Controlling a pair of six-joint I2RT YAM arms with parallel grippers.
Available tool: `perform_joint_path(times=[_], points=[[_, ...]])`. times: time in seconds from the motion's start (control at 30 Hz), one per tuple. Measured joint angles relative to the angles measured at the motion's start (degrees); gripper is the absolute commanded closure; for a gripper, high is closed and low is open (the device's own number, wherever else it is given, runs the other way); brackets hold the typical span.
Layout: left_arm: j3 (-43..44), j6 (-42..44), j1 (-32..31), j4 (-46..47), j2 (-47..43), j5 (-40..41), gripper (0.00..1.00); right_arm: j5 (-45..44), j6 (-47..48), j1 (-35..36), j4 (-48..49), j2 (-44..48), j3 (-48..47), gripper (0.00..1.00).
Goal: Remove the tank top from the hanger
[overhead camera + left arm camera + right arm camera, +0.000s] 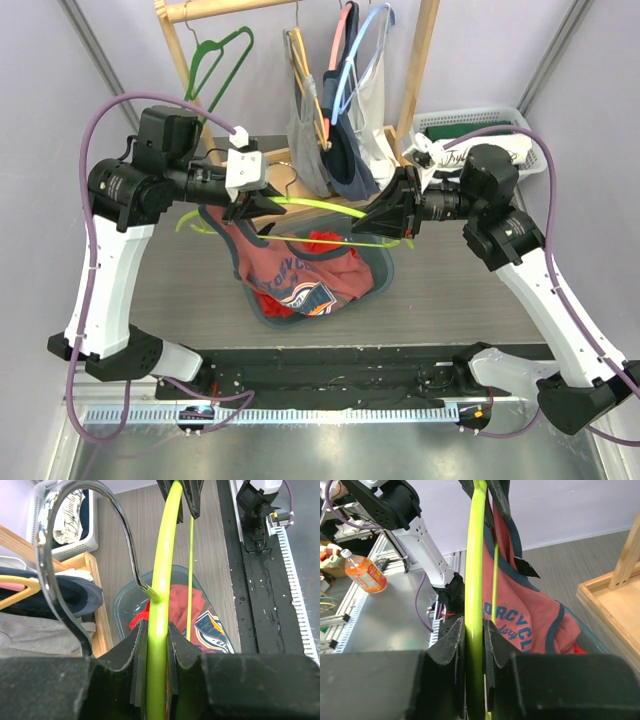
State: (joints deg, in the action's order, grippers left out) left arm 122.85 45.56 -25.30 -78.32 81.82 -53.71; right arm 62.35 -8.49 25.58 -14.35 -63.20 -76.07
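A lime-green hanger (310, 205) is held level above the table between both grippers. My left gripper (247, 208) is shut on its left shoulder (159, 640), beside the metal hook (75, 555). My right gripper (385, 222) is shut on its right shoulder (474, 630). A red tank top (290, 272) with navy trim and blue lettering hangs from the left side of the hanger and sags into a dark bin (381, 270). It also shows in the right wrist view (530, 625) and in the left wrist view (210, 630).
A wooden rack (420, 60) at the back holds a green hanger (222, 60) and several hung garments (340, 140). A white basket (495, 135) of clothes stands at the back right. An orange bottle (364, 575) stands off the table.
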Motion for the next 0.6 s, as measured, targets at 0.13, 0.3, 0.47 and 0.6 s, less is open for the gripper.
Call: perform_joint_path(times=[0.13,0.3,0.47,0.6], points=[[-0.02,-0.63,-0.09,0.07,-0.07,0.11,0.72,-1.36,0.85,0.24,-1.27,0.83,-0.22,0.99],[-0.11,-7.72,-0.17,2.10,-0.15,5.18,0.40,-6.16,1.55,0.57,-4.48,3.54,-0.22,0.99],[0.57,-15.87,-0.17,7.41,-0.17,11.10,0.00,-14.27,4.28,0.55,-10.60,7.23,-0.37,0.99],[1.09,-20.24,-0.20,9.84,-1.16,12.96,0.00,-19.43,6.21,0.55,-14.53,9.44,-0.55,0.99]])
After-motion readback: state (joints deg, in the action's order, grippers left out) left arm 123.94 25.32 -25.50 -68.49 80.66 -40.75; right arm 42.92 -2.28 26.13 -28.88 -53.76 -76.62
